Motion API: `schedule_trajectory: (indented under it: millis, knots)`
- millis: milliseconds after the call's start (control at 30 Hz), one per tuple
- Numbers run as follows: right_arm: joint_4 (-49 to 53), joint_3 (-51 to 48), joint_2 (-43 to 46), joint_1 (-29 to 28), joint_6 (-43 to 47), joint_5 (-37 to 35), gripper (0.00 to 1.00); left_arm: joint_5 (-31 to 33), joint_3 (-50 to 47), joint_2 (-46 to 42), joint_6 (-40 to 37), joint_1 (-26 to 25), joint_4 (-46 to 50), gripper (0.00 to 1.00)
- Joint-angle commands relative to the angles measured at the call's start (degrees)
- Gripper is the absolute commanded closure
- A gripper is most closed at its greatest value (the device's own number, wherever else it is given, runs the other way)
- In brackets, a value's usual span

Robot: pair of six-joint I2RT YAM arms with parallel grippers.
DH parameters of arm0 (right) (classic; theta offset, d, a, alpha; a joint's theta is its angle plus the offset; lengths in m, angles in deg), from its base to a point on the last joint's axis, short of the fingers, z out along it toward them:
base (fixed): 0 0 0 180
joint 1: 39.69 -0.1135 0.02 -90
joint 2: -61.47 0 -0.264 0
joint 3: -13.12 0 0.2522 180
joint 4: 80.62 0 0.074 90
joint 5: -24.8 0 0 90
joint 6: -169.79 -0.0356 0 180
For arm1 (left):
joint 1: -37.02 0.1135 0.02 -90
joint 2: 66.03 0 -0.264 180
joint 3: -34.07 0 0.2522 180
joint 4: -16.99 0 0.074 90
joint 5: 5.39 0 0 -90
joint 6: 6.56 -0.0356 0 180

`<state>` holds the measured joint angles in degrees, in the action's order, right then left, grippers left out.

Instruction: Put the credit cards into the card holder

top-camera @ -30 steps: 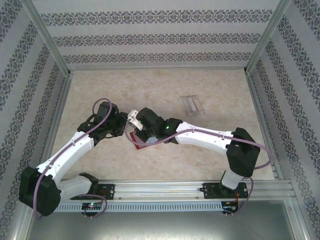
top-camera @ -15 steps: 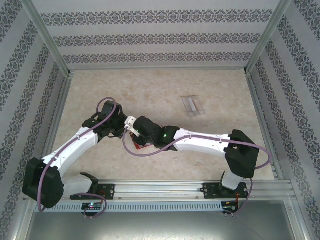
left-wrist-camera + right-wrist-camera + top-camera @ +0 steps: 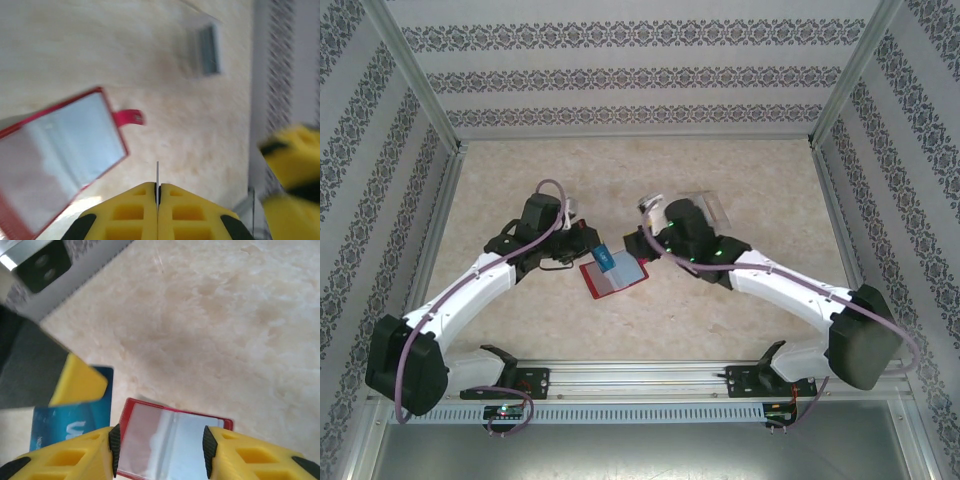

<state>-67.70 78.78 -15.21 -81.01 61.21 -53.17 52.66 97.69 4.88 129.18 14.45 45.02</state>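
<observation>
Left gripper (image 3: 157, 189): jaws pinched tight on a blue credit card (image 3: 75, 426). The left wrist view shows it edge-on as a thin line between the yellow fingers (image 3: 125, 212), and the right wrist view shows one finger lying across its face. The card is held clear of the tabletop (image 3: 740, 170), above the card holder (image 3: 617, 278), and is not in a pocket. The card holder lies open and flat on the tabletop, near the middle between the two arms. It has a red rim, bluish-grey clear pockets facing up, and a red tab (image 3: 131, 117) sticking out on one side. Right gripper (image 3: 160, 442): jaws apart, nothing between them. It sits above the tabletop on the far-right side of the holder, and its wrist view looks down at the holder through the gap. The two grippers are on opposite sides of the holder, not touching. Beyond the right gripper, a clear plastic box with a greyish strip in it lies on the tabletop well apart from the holder.
</observation>
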Motion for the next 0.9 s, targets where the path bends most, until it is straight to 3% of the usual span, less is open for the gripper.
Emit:
schedule_trajectory:
  millis: [0,300,433,867]
  knots:
    - [-11.24,-4.15,0.34,4.7,-12.72,22.41,0.53,-11.84,1.48,-0.17,-11.38,-0.92,-8.47,0.98]
    - [-15.03,-7.34,1.24,5.99,-10.72,35.46,0.53,-18.84,5.22,1.99,-15.51,-1.47,-9.46,0.99]
    - [-15.48,-7.24,0.23,6.26,-11.37,38.06,0.56,-21.14,5.42,1.72,-16.12,-1.71,-9.86,0.99]
    - [-19.6,-7.06,0.35,6.23,-14.21,43.03,0.95,-25.19,4.27,0.33,-17.42,-1.96,-12.14,0.97]
